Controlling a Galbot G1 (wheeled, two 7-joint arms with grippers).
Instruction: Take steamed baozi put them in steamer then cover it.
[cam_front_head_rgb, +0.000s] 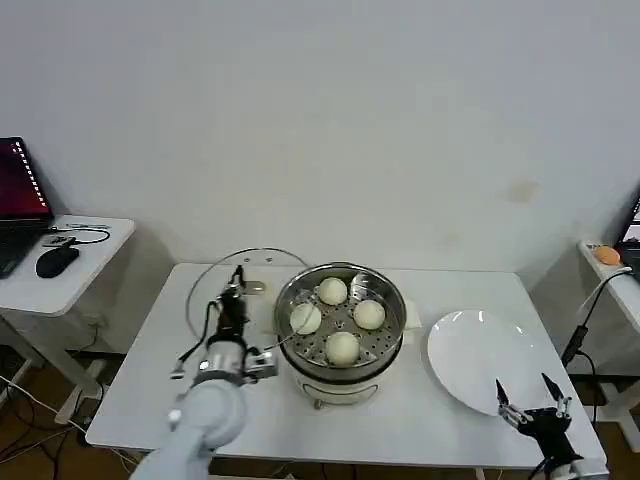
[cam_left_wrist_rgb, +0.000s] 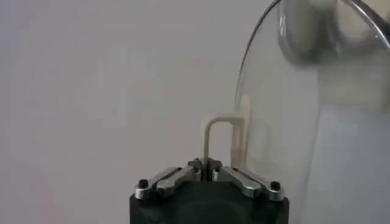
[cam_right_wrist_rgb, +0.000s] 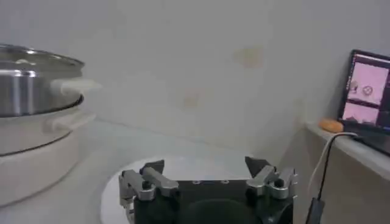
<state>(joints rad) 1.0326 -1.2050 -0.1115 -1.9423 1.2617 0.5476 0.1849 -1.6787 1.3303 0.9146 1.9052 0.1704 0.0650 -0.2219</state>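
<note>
The steamer (cam_front_head_rgb: 340, 352) stands at the table's middle with several cream-white baozi (cam_front_head_rgb: 342, 346) lying on its perforated tray. The cover (cam_front_head_rgb: 212, 282), a clear glass lid, hangs tilted just left of the steamer, its rim close to the pot's left edge. My left gripper (cam_front_head_rgb: 238, 284) is shut on the cover's cream bar handle (cam_left_wrist_rgb: 210, 135); the glass (cam_left_wrist_rgb: 286, 122) rises beside my left gripper (cam_left_wrist_rgb: 207, 168). My right gripper (cam_front_head_rgb: 531, 404) waits open and empty at the front right, over the near rim of the white plate (cam_front_head_rgb: 478, 355). The steamer's side (cam_right_wrist_rgb: 27, 91) appears beyond my right gripper (cam_right_wrist_rgb: 204, 168).
The bare white plate (cam_right_wrist_rgb: 183, 169) takes up the table's right side. A side table (cam_front_head_rgb: 70, 280) with a laptop and mouse stands to the left. Another desk (cam_front_head_rgb: 610, 270) with a screen and cables stands to the right. The wall runs behind.
</note>
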